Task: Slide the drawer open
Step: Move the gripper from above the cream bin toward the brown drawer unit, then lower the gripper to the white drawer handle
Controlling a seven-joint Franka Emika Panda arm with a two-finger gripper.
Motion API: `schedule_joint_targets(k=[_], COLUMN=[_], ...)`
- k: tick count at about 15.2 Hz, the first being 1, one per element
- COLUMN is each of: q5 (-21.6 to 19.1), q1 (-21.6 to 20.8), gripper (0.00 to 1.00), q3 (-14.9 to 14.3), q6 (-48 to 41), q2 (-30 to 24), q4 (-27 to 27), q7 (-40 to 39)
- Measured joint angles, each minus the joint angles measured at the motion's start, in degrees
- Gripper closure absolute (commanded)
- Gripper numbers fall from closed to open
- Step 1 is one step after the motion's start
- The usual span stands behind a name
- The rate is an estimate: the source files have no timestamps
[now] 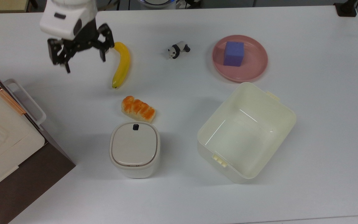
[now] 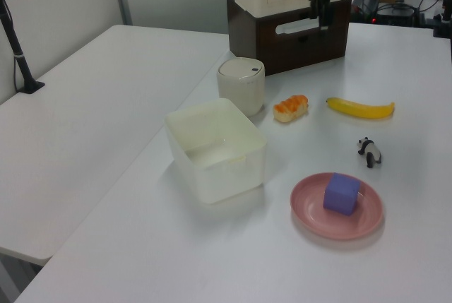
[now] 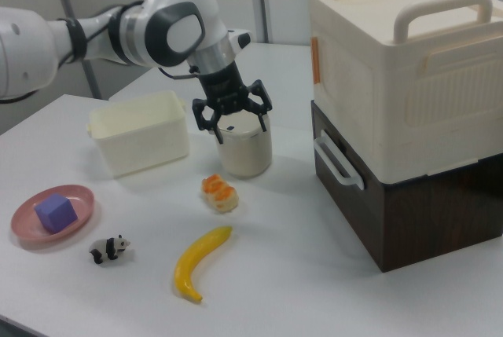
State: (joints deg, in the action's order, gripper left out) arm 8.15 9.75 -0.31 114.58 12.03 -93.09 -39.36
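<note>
— Top view, containers: what was logged?

— A cream tub stood open-topped on the white table, with nothing visible inside. A white square lidded bin stood toward the top view's left of it, lid down, contents hidden. A pink plate held one purple block. A large cream crate with two loop handles sat stacked on a dark brown cabinet.

— And the drawer?

— The drawer formed the cabinet's front at the top view's left edge, its white bar handle facing the table. It was pushed in; no inner sides showed.

— Loose items?

— One banana, one bread piece just beside the bin, one panda figure between banana and plate.

— The arm's pose?

— In the right view the white arm reached in from the right view's left, wrist pointing down. The gripper hung above the table, near the banana's stem end in the top view and well apart from the handle. In the right view it was in front of the bin's top.

— State of the claw?

— Its two black fingers were spread wide, with nothing between them.
</note>
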Motion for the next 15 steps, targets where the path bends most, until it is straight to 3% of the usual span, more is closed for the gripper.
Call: schedule_joint_targets(k=[5,9,15], q5=[1.66,7.4,10.69], q1=[2.76,4.71,7.19], gripper=[0.0,0.09,0.27], q3=[-0.05,-0.06,-0.07], q6=[6.99,12.58,16.85], q2=[2.24,5.26,7.68], q4=[0.17,0.17,0.29], q7=[-5.33,-5.36,-5.55])
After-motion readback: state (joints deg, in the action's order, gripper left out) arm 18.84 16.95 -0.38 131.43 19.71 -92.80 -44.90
